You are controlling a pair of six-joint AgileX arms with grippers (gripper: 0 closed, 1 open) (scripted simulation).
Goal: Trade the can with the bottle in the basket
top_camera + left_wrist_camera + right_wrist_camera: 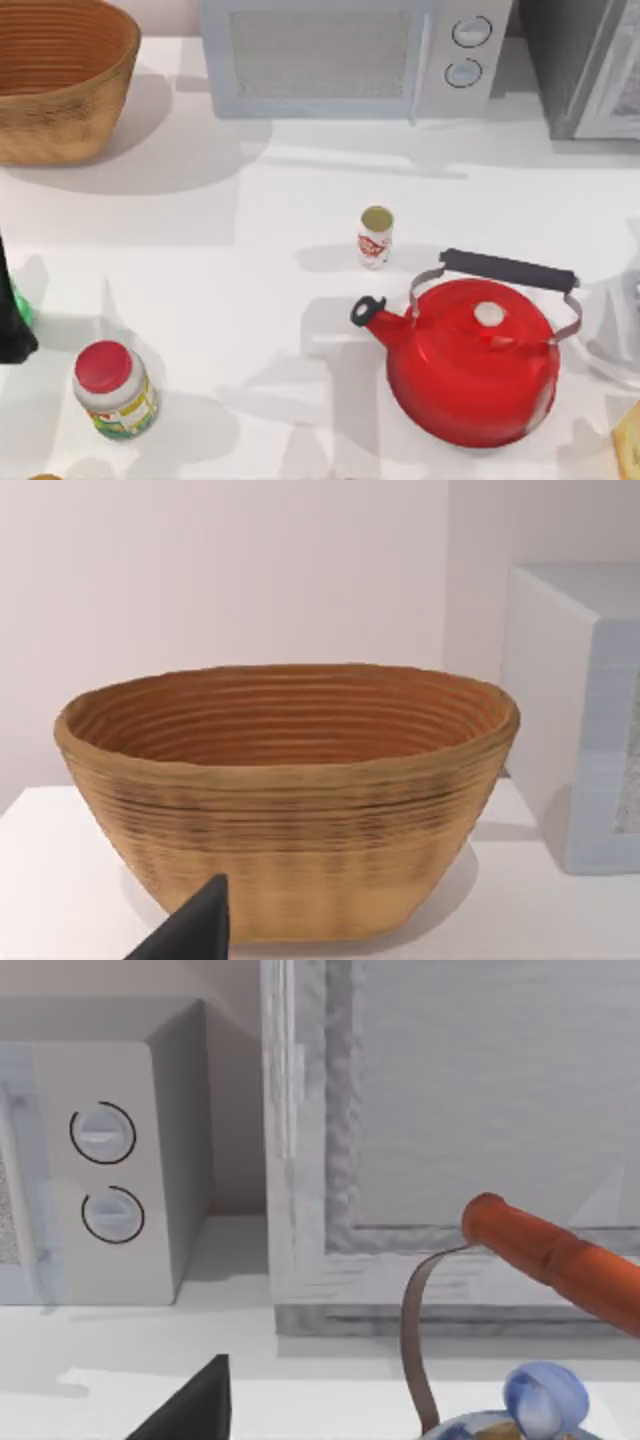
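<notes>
The left gripper (pixel 14 325), at nine o'clock on the table edge, appears open and empty beside the green bottle (pixel 21 305), presumably lifted out of the basket (pixel 60 140) at eleven o'clock so the central can (pixel 376 236) can replace it.

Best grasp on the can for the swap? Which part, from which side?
Take the can around its white-and-red body, just below the dull gold top, coming straight down from above. It stands upright and alone, slim enough for two fingers. The red kettle sits close on its near right, so a side approach from there looks cramped.
</notes>
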